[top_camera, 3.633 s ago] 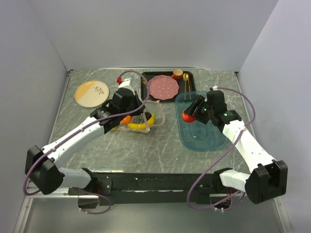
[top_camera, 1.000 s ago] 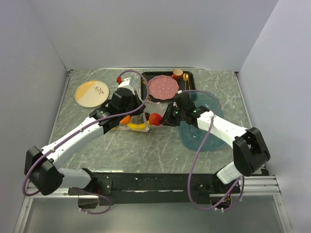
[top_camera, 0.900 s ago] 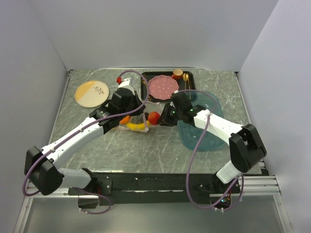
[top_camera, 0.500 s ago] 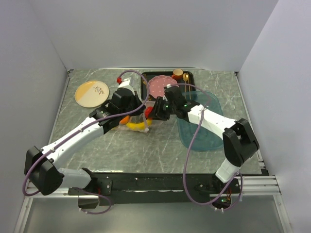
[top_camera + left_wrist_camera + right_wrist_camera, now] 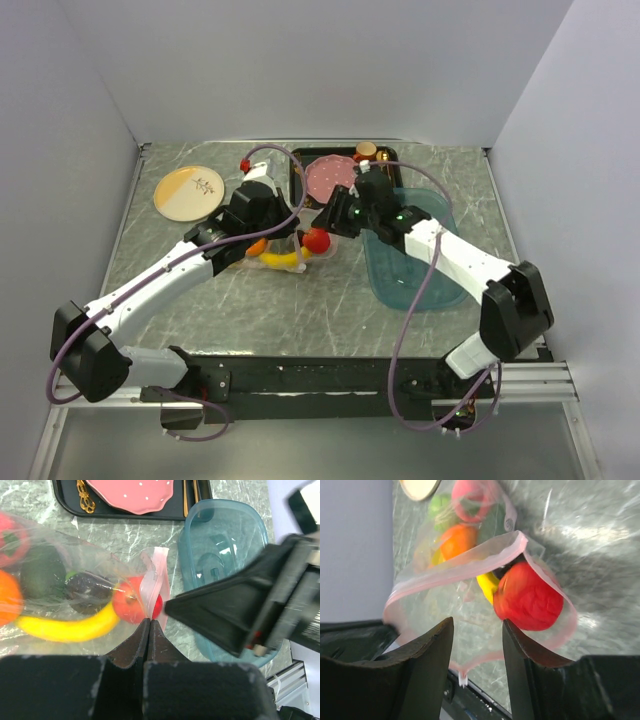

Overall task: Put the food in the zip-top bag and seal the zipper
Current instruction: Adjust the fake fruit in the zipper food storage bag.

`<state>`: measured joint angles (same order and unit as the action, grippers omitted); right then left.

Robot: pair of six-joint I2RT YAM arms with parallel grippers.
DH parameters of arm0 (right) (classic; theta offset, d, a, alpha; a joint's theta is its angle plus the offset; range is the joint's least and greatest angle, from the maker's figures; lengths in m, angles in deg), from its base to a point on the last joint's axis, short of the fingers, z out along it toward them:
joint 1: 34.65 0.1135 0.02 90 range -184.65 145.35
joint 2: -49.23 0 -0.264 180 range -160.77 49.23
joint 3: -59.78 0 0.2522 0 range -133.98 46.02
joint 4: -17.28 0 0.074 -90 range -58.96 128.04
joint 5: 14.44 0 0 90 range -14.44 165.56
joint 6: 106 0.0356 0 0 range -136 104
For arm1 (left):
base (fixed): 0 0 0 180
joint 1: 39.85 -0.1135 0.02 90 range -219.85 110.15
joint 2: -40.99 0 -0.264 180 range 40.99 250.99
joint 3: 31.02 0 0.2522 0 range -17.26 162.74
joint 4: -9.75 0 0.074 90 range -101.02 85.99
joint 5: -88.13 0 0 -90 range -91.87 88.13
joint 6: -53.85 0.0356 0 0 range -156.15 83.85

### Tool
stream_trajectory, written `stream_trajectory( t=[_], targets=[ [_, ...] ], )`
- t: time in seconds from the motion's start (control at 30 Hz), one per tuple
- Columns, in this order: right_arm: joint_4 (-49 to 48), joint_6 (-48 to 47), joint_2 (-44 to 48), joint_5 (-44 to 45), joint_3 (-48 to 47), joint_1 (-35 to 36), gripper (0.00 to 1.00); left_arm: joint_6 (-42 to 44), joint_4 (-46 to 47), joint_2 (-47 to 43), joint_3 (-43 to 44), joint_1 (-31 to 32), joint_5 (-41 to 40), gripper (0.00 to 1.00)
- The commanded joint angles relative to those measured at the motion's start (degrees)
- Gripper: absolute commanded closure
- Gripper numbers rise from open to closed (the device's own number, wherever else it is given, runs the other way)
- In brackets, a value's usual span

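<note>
The crinkly transparent plastic bag (image 5: 445, 595) is glossy and creased, its pale pink strip (image 5: 470, 560) smooth. The round red toy fruit (image 5: 527, 597) looks like shiny plastic. On the right, the translucent blue plastic tray (image 5: 225, 545) gleams. The grey marbled tabletop (image 5: 300, 310) has a scratched sheen.

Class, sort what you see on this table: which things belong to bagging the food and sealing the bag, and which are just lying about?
Belong to the job: zip-top bag, zipper, red fruit, banana, orange.
Just lying about: blue tray, pink dotted plate, black tray, gold cutlery, beige plate.
</note>
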<state>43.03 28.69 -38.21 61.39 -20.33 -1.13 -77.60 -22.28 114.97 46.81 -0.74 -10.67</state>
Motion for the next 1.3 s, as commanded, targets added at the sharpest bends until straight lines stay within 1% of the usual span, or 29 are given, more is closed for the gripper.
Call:
stream_trajectory(
  t=[0.0,0.07,0.13,0.2,0.23,0.27,0.43,0.57,0.63,0.73,0.77,0.83,1.07,1.17,1.2,1.27],
  targets=[
    [5.57,-1.53,6.83,9.59,2.52,-0.47,0.49,-0.38,1.48,-0.76,1.40,-0.09,0.27,0.99],
    [6.46,-1.79,7.89,10.48,3.85,-0.82,0.51,-0.12,1.39,-1.29,1.49,-0.18,-0.25,0.99],
    [8.75,-1.88,6.94,11.97,4.21,-0.91,0.54,-0.03,1.56,-1.29,1.58,-0.18,-0.34,0.99],
    [8.58,-1.80,5.97,11.63,5.34,-0.74,0.56,-0.03,1.47,-1.20,1.84,-0.18,0.01,0.99],
    [8.75,-1.53,4.83,11.54,5.61,-0.82,0.58,-0.03,1.47,-0.94,1.93,-0.18,0.27,0.99],
    [8.67,-1.62,4.30,10.75,5.79,-0.82,0.62,-0.12,1.56,-0.94,2.02,-0.18,0.36,0.99],
    [6.56,-0.74,1.23,9.08,6.93,-0.38,0.62,-0.38,2.17,-1.46,1.49,-0.18,0.27,0.99],
    [4.54,-0.56,-2.90,7.06,4.48,1.02,0.62,-0.73,2.62,-1.12,0.88,-0.18,1.24,0.99],
    [5.23,-1.18,-6.14,7.32,0.79,1.90,0.62,-0.82,2.96,-0.94,0.79,-0.18,1.59,0.99],
    [5.41,-1.97,-8.79,6.53,-3.69,4.18,0.62,-0.91,3.32,-0.68,0.53,-0.09,2.12,0.99],
    [5.85,-2.23,-9.15,8.18,-5.62,4.80,0.61,-0.91,3.15,-0.59,0.70,-0.09,2.12,0.99],
    [6.73,-2.76,-9.16,8.72,-6.95,5.77,0.61,-0.91,3.14,-0.24,0.88,-0.09,2.29,0.99],
    [2.61,-3.29,-6.43,9.16,-5.81,5.59,0.55,-1.18,3.41,-0.15,0.26,-0.09,2.65,0.99],
    [6.28,-3.29,-5.99,11.53,-7.13,5.42,0.52,-1.09,2.97,-0.32,0.26,-0.09,2.12,0.99],
    [7.95,-3.12,-5.38,12.49,-6.69,5.33,0.52,-1.09,2.45,-0.41,0.26,-0.09,1.77,0.99],
    [7.70,-2.85,-1.87,14.70,-3.29,4.46,0.47,-0.91,2.35,-0.76,-0.26,-0.09,1.59,0.99]
  ],
)
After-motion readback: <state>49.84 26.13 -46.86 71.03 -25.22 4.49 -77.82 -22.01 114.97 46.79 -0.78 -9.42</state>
